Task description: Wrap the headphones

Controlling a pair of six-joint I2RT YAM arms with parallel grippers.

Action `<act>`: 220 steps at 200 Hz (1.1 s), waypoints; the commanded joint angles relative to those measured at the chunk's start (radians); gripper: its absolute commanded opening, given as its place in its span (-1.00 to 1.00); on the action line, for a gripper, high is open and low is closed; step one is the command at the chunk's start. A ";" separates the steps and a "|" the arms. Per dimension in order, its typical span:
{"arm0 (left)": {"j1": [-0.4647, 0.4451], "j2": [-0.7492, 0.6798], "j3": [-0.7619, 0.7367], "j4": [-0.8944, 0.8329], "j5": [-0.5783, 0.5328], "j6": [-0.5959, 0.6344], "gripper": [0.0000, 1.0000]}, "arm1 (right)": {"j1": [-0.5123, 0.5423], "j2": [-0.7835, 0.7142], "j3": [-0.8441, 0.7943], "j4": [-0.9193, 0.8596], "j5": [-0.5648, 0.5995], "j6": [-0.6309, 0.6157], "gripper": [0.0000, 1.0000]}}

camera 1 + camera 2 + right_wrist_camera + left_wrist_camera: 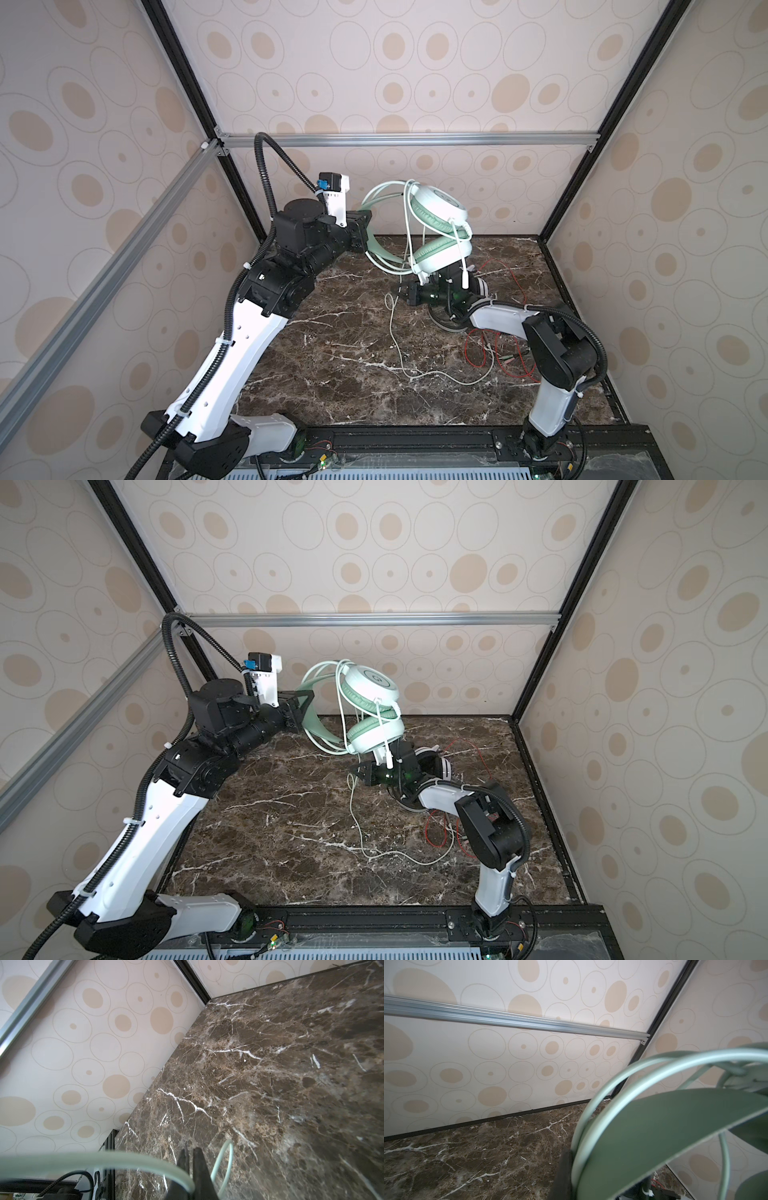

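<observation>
The mint-green headphones [440, 203] [374, 683] hang in the air at the back of the table. My left gripper [368, 239] [303, 712] is shut on their green headband [664, 1126]; one dark finger [564, 1174] shows beside it. Their pale cable [395, 332] [357, 820] loops over the earcups and trails down onto the marble. Below the earcups, my right gripper [403, 293] [358, 771] [190, 1155] is shut on that cable [124, 1162]. A white-and-black pair [482, 286] [440, 766] lies mostly hidden under my right arm.
A thin red cable [478, 353] [436, 833] lies tangled on the marble table [332, 353] near my right arm's elbow. Patterned walls with metal frame bars [407, 139] close in the back and both sides.
</observation>
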 commanded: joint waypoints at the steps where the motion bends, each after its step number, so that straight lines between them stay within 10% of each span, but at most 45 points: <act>1: 0.016 0.007 0.083 0.134 -0.074 -0.074 -1.00 | 0.030 -0.068 -0.043 -0.081 0.036 -0.054 -1.00; 220: 0.197 0.142 -0.038 0.189 -0.285 0.033 -1.00 | 0.295 -0.445 -0.105 -0.682 0.325 -0.359 -1.00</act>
